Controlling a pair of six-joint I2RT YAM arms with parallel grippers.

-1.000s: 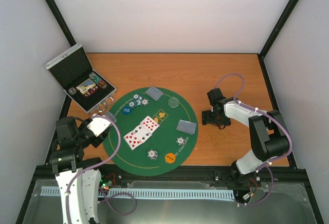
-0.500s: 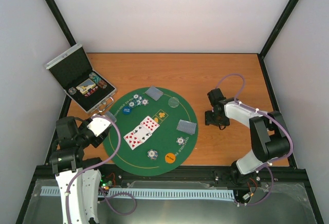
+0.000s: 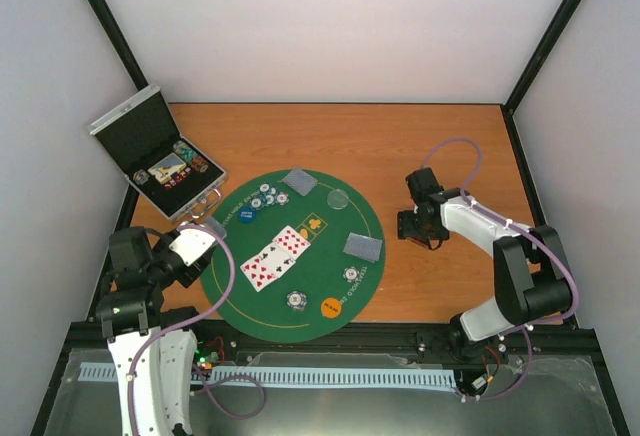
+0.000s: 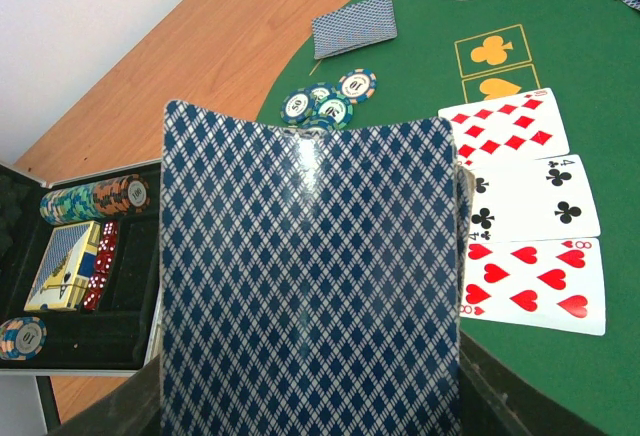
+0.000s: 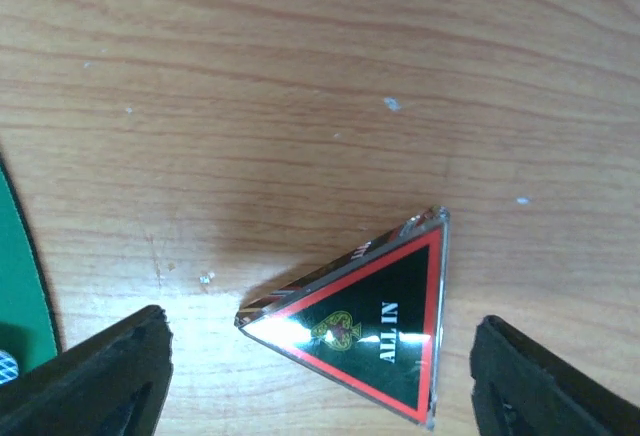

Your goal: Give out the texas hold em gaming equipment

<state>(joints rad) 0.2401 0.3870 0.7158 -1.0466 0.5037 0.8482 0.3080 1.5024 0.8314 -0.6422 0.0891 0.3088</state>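
My left gripper (image 3: 196, 243) is shut on a deck of blue-backed playing cards (image 4: 310, 276) at the left edge of the green mat (image 3: 322, 256); the deck hides its fingers in the left wrist view. Three face-up cards (image 3: 275, 256) lie mid-mat and show in the left wrist view (image 4: 530, 226). Chips (image 3: 268, 196), a blue disc (image 3: 246, 214), a clear disc (image 3: 340, 197), an orange disc (image 3: 331, 307) and two card piles (image 3: 299, 181) (image 3: 363, 247) lie on the mat. My right gripper (image 5: 325, 376) is open over the black triangle marker (image 5: 380, 326), which lies flat on the wood between the fingers.
The silver case (image 3: 160, 166) stands open at the far left with chip stacks, dice and a card deck inside (image 4: 70, 256). Single chips (image 3: 351, 274) (image 3: 296, 300) lie near the mat's front edge. Bare wood lies behind and right of the mat.
My right gripper has risen slightly over the wood. The left arm and its deck have not moved.
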